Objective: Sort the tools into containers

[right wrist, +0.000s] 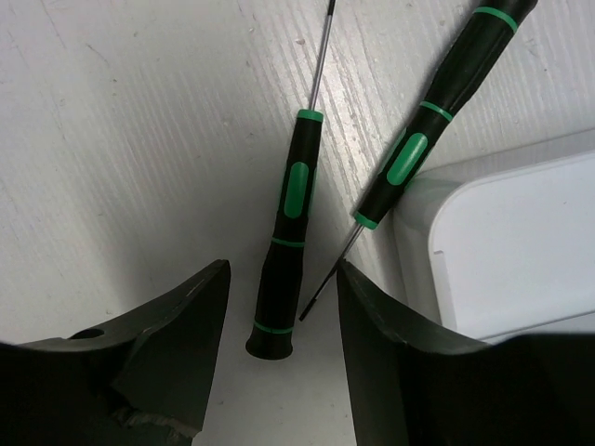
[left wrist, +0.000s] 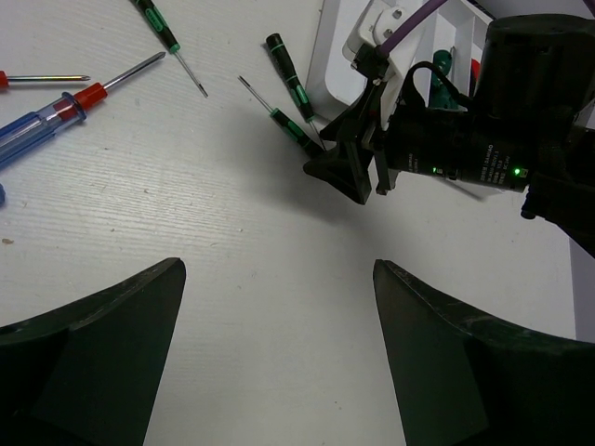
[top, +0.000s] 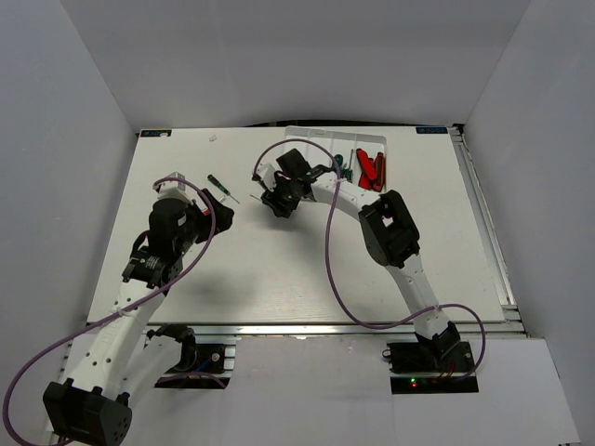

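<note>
Two green-banded black screwdrivers reach between the right jaws.

**Inspector:** Handle colours, nearer screwdriver [right wrist: 284,232]?

**Assistant:** Black, with green bands and one green oval inlay. The second screwdriver [right wrist: 437,102] has the same pattern. Both shafts are dark grey metal.

**Inspector:** Surfaces?

**Assistant:** The table [right wrist: 112,139] is white with a faintly streaked grain. The tray [right wrist: 502,251] is plain white.

**Inspector:** Other tools?

**Assistant:** The large screwdriver [left wrist: 46,121] has a translucent blue handle and a red collar. The utility knives [top: 372,169] are red with black.

**Inspector:** Cabling?

**Assistant:** The cable [top: 330,269] is purple throughout.
</note>
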`<state>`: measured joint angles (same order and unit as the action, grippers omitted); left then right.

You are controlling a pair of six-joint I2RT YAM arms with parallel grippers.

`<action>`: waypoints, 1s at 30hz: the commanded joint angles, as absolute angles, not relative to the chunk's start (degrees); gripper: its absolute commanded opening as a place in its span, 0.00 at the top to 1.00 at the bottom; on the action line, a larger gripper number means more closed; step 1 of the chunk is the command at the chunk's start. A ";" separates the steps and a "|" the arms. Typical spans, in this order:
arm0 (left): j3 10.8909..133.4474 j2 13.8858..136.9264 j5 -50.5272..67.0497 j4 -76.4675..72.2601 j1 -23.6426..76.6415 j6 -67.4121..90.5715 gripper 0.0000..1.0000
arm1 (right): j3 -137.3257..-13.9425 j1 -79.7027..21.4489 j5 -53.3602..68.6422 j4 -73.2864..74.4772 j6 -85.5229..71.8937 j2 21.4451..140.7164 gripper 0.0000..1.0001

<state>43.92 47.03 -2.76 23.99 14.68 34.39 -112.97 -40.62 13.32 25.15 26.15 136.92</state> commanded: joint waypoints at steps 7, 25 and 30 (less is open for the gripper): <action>43.15 46.23 -2.29 23.56 14.33 35.33 0.06 | -112.94 -40.96 13.45 24.78 27.42 137.37 0.59; 42.45 47.02 -0.62 21.18 14.33 36.39 0.06 | -97.22 -41.13 17.58 21.10 27.42 124.99 0.82; 42.54 47.29 -0.35 20.92 14.33 36.47 0.06 | -94.05 -41.13 19.33 19.51 27.51 120.68 0.81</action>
